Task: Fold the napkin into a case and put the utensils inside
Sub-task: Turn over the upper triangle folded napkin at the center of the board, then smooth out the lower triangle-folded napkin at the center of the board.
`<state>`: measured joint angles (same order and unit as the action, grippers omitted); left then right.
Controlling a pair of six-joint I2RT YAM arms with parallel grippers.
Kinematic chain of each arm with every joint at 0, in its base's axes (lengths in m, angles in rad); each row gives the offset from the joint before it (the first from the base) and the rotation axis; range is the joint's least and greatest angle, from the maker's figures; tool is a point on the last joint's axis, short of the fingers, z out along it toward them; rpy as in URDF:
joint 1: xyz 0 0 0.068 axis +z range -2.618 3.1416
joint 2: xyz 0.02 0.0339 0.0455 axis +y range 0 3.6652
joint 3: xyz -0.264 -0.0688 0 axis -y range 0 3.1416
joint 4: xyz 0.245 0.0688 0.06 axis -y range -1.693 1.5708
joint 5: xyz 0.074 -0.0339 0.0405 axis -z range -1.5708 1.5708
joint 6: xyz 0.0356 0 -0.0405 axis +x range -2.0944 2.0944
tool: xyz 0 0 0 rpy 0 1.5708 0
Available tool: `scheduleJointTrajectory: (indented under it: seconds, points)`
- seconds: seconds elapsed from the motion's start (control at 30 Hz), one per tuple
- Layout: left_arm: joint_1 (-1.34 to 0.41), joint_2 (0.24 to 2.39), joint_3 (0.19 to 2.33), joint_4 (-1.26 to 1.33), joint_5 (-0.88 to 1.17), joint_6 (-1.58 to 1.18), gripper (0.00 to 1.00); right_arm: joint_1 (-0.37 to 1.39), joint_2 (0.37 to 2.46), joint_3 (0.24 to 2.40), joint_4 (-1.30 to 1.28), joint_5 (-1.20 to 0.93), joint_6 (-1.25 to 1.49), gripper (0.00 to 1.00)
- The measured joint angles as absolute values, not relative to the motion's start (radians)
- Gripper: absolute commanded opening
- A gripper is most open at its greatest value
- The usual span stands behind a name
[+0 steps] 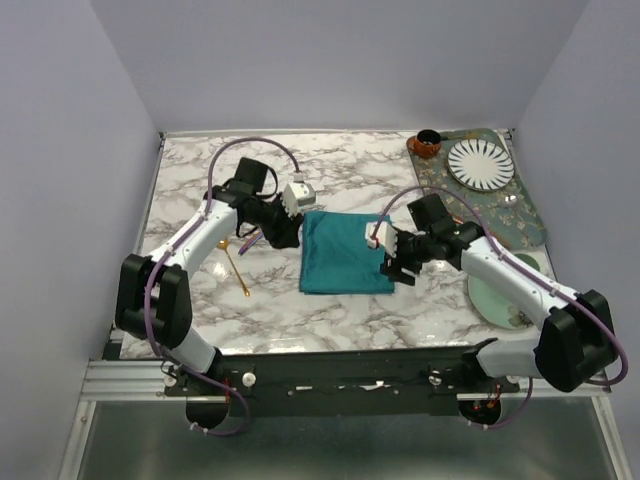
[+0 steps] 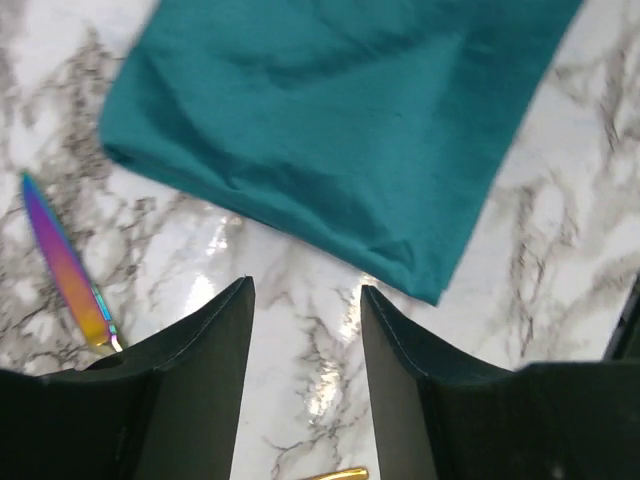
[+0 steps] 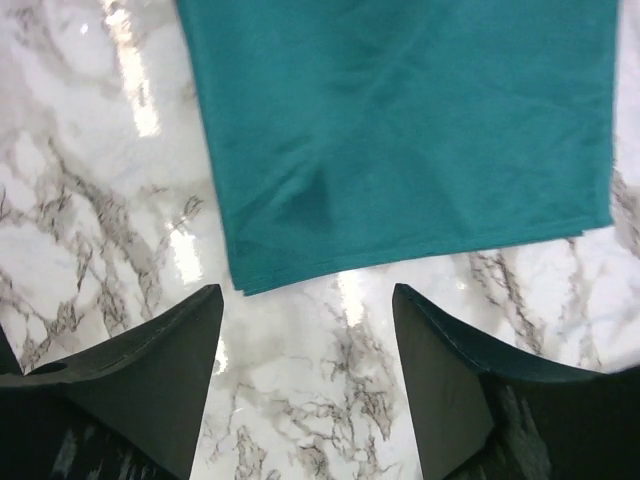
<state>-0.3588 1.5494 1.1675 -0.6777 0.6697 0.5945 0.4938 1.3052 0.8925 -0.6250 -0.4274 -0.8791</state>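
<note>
broadly, the marble table [image 1: 350, 170] carries everything; at its middle lies the napkin [image 1: 345, 252], a teal cloth flat on the stone between the two arms; in the top view it reads as a squarish rectangle with neat edges, and the wrist views show what looks like a doubled corner, so we judge that a first fold is likely made; it is not yet the narrow case the task asks for, so more folding is left.

at the far right corner sits a patterned placemat [image 1: 520, 215], with a striped plate [image 1: 480, 165] on it and an orange cup [image 1: 427, 143] at its far edge; a pale green saucer [image 1: 490, 298] lies by the right arm; we take none of these to be part of the job.

the left gripper [image 2: 305, 295] hovers just beside the napkin's left edge, its jaws spread apart with only bare marble between them; the right gripper [image 3: 308, 300] hovers at the napkin's right edge, jaws likewise spread and pinching nothing; neither touches the cloth, as far as we can tell.

the gold utensil [image 1: 236, 268] lies on the marble left of the napkin, apart from it; the iridescent utensil [image 2: 65, 270] lies near it, also outside the cloth; so we reckon the task is at an early-to-middle stage; the narrowing folds and the placing of both utensils inside are left to do.
</note>
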Motion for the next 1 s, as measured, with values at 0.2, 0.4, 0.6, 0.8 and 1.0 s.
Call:
scheduleJointTrajectory:
  seconds: [0.2, 0.4, 0.6, 0.8, 1.0]
  points:
    - [-0.295, 1.639, 1.219, -0.551, 0.62, 0.357, 0.46, 0.403, 1.464, 1.074, -0.691, -0.442, -0.672, 0.7]
    - [-0.303, 1.82, 1.337, -0.441, 0.546, 0.017, 0.28, 0.35, 1.621, 1.18, -0.756, -0.462, -0.508, 0.67]
    - [-0.303, 1.936, 1.416, -0.332, 0.483, -0.212, 0.22, 0.345, 1.683, 1.192, -0.805, -0.479, -0.414, 0.64]
    - [-0.31, 2.007, 1.451, -0.279, 0.481, -0.296, 0.15, 0.325, 1.742, 1.211, -0.836, -0.499, -0.367, 0.62]
    - [-0.301, 2.069, 1.448, -0.266, 0.479, -0.368, 0.13, 0.313, 1.787, 1.214, -0.855, -0.513, -0.342, 0.61]
